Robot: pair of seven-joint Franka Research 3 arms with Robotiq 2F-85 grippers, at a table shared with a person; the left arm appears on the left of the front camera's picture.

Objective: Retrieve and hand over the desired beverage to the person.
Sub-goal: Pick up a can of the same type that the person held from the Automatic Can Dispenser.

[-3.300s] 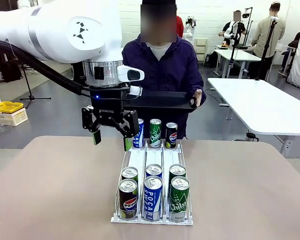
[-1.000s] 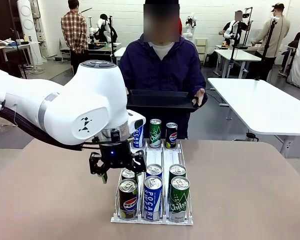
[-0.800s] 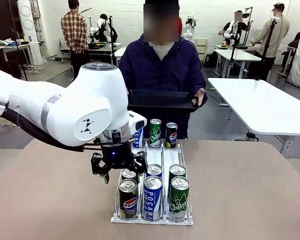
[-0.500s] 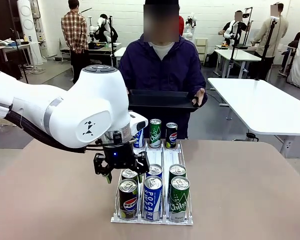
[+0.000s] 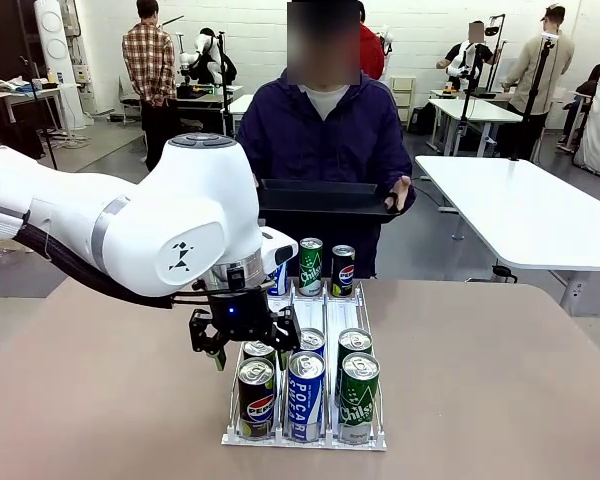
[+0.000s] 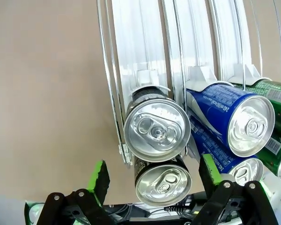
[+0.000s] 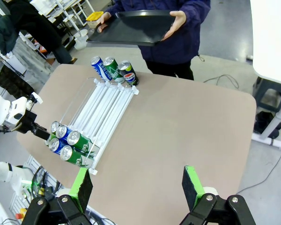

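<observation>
The left pincer [image 5: 248, 350] hangs released over the Pepsi cans [image 5: 257, 388] at the near end of the rack [image 5: 340, 312]; the right pincer [image 7: 136, 186], also released, sits high above the tabletop [image 5: 480, 380]. Best to centre both pads [image 6: 99, 174] on one can, descend straight clear of the Pocari can [image 5: 305, 395] alongside, then clench below the rim.

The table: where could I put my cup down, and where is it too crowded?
The table is bare right of the can rack, out to its edge, and left of the rack, under the left arm. Crowded: the rack's near end, where six cans sit packed with the open left gripper over the left ones.
</observation>
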